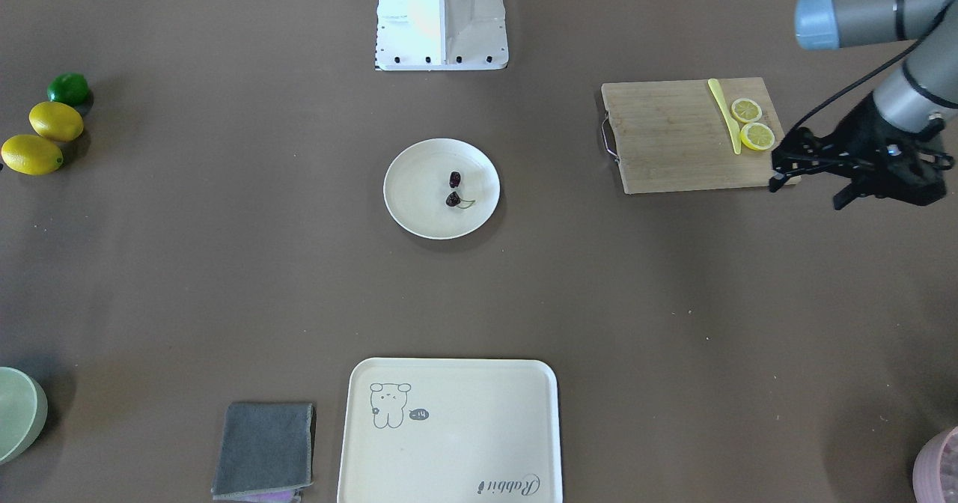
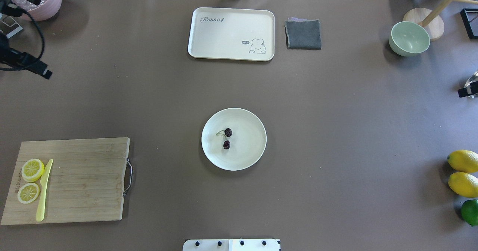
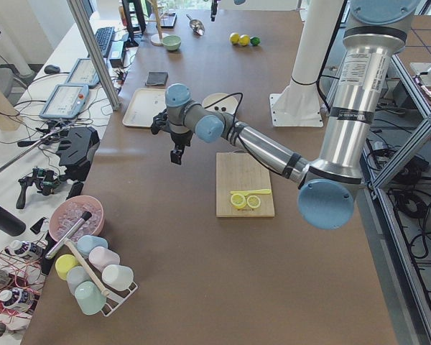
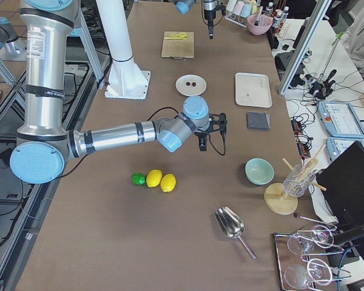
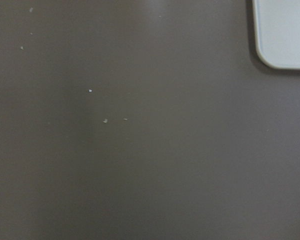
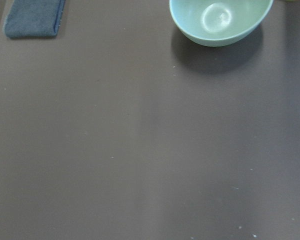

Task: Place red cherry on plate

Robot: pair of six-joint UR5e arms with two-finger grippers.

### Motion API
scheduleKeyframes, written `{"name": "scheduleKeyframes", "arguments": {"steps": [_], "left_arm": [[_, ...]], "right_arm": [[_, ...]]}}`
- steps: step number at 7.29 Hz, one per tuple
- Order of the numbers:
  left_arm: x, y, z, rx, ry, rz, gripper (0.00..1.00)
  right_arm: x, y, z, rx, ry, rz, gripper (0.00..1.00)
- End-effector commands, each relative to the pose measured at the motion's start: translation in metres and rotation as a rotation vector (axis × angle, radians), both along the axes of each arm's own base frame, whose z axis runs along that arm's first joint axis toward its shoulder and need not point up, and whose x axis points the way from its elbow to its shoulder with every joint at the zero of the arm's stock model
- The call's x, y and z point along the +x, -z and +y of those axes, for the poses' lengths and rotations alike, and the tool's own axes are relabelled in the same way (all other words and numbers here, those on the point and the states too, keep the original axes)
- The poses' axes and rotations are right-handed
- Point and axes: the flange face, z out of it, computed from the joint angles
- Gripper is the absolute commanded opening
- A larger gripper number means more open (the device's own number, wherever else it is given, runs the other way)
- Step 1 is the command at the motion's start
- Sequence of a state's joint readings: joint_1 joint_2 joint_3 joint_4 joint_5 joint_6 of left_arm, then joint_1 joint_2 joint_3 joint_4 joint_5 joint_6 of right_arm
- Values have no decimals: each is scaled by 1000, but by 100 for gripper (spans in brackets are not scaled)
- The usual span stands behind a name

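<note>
The left hand [image 3: 176,147] hung above the table [image 1: 224,278] off the outer end of the wooden cutting board [image 1: 673,140], touching nothing. Its fingers stood wide apart. Its wrist view took in only brown table and one corner of the cream tray [image 5: 285,40]. The right hand [image 4: 211,134] hung over the far side of the table, near the pale green bowl [image 2: 409,38] and grey cloth [image 2: 303,34]. Its fingers stood wide apart too.

Two red cherries [image 1: 453,199] lay on the plate [image 1: 408,188], a little off centre, a green stem curling toward the rim. The plate sat mid-table, well apart from the board, the tray and the lemons [image 1: 45,136]. Brown table stretched between it and each of them.
</note>
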State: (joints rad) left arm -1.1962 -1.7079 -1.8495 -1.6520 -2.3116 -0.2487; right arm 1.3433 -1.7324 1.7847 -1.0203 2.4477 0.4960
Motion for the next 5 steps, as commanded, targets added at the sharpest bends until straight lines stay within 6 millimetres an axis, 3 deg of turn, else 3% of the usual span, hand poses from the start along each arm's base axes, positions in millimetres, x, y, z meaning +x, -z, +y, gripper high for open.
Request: {"name": "scheduleKeyframes", "arguments": {"steps": [1,3,5], "left_arm": [[-72,-74,27,61,-81,-58,97],[-90,-107,44,56,-104,-94,97],[-109,-145,63,-22,-78,-112,97]], "right_arm": [[61,-30,6,32,18,61,100],[101,-45,14,48,52,92,100],[116,-53,18,35,80,117,100]]}}
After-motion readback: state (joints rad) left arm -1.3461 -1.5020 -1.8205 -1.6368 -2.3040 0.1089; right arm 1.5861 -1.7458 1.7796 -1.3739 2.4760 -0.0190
